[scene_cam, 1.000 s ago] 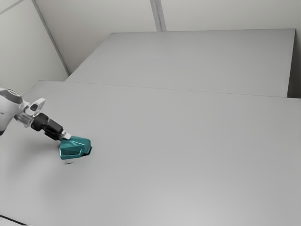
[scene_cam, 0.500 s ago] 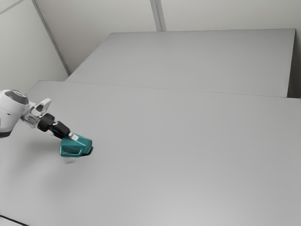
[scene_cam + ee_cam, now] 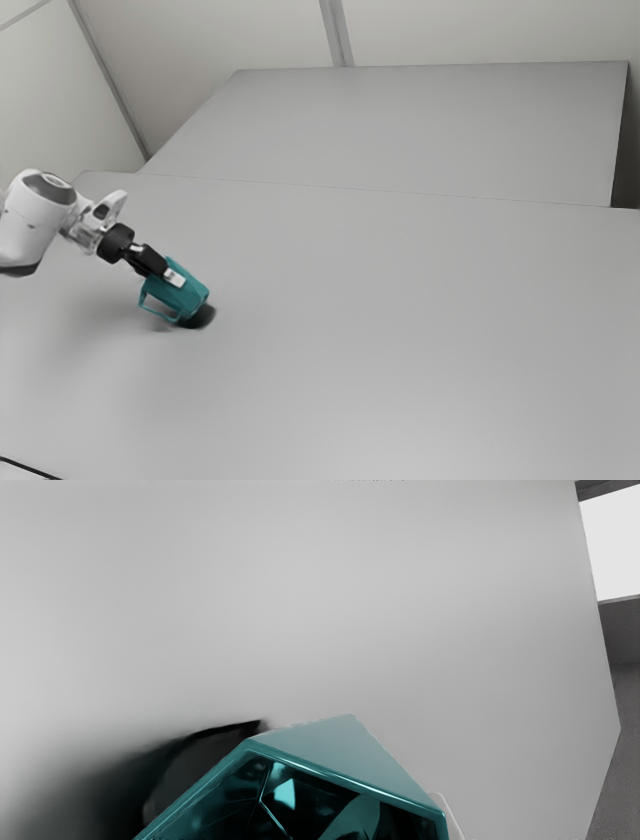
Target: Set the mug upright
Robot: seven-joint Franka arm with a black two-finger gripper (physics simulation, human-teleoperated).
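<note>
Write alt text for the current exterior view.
A teal mug tilts, not upright, at the tip of a black gripper above a gray table. A white robot arm reaches in from the exterior view's left.

The mug is smooth and glossy, its rim catching thin bright lines and its inside shining almost like a mirror; whether it is glazed ceramic, metal or plastic I can't tell. Its outer side looks softer, nearer satin. The bench is smooth and mostly matt, with a faint sheen. The arm has smooth, plastic-looking shells, and the hand is dark and duller. The wall looks smooth and matt.
</note>
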